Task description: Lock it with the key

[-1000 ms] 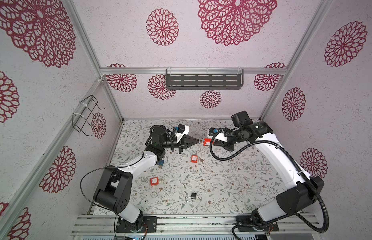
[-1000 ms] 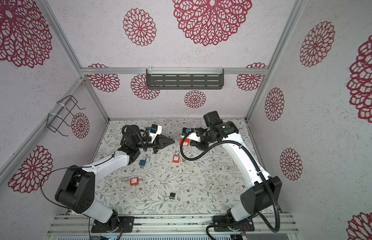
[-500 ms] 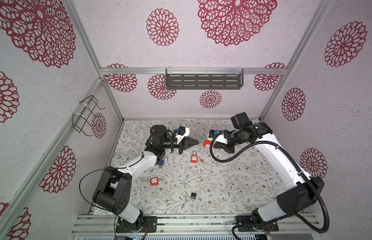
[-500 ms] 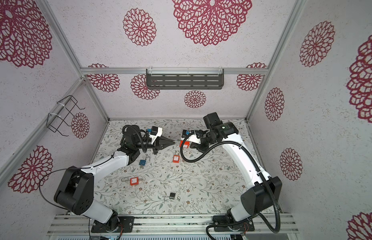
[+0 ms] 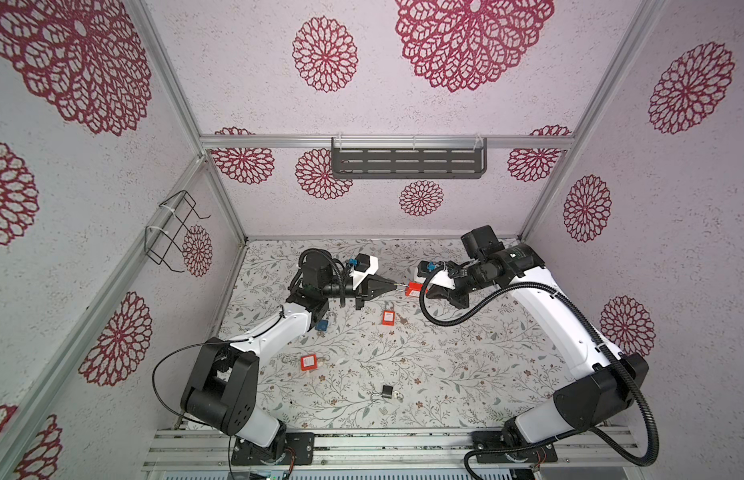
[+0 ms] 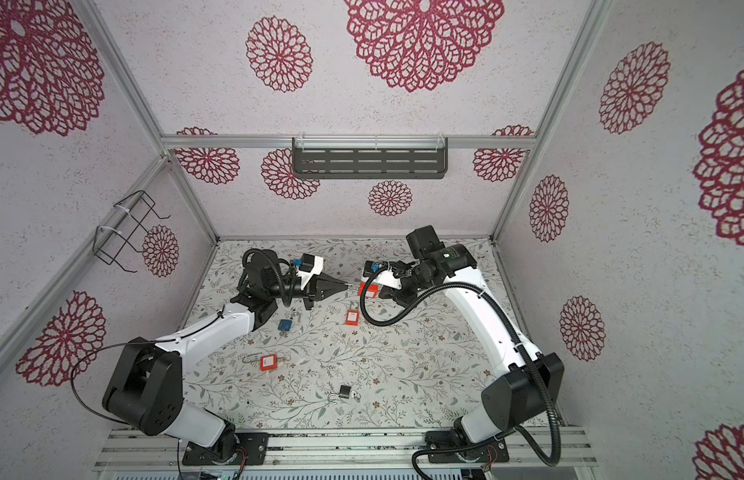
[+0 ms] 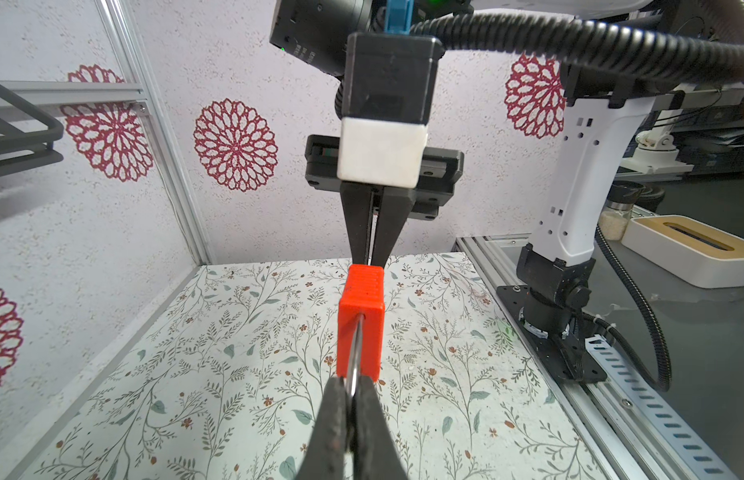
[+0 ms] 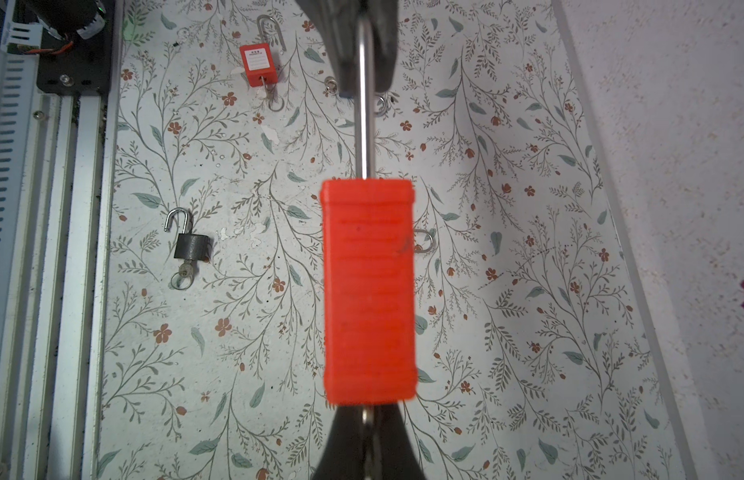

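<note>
Top views show the held red padlock suspended above the tabletop, bridging the 2 arms. The left end effector meets it at the shackle end. The right end effector meets it at the opposite end. A loose red padlock lies on the tabletop near the held one, and a blue padlock lies beside the left arm.

Left wrist view: the left end effector is clamped on the steel shackle, at its curved end, away from the red body. Beyond the body, the right end effector stands with its jaws almost together. What they pinch is hidden behind the padlock.

Right wrist view: the red body fills the centre, and the shackle shows as 1 bar running to the left end effector. The right end effector is closed against the base of the body, with a sliver of bright metal between its fingers, judged to be the key. A black padlock lies on the tabletop with its shackle open.

Step in hand, by judgement: the key is gripped in the cylinder and the padlock is braced for the locking turn. Whether the shackle is fully seated cannot be told. The next move calls for rotating the right wrist about the key axis while the left grip resists. Misalignment could bind the key or let it slip.
</note>
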